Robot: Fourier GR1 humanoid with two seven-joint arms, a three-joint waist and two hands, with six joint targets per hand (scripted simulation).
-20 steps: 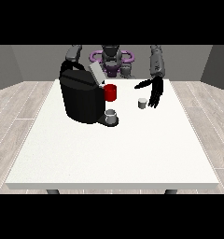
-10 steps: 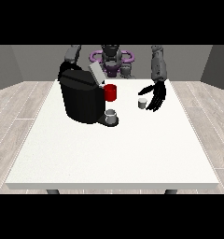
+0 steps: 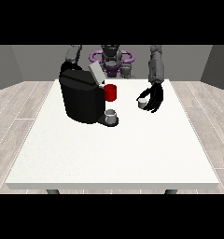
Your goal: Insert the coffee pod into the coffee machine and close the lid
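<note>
Flanking small round pod (image 3: 142,103): black robot hand (image 3: 154,99)

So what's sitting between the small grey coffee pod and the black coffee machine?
In the front view, only bare white table separates the small grey coffee pod from the black coffee machine and its red part.

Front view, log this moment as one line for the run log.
hand at view's right: beside coffee pod on table | coffee machine: lid raised | pod not inserted

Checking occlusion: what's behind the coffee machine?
Behind the coffee machine a forearm and part of its black hand show above its top. The lower part of that arm's hand and the table surface back there are covered by the machine's body.
</note>
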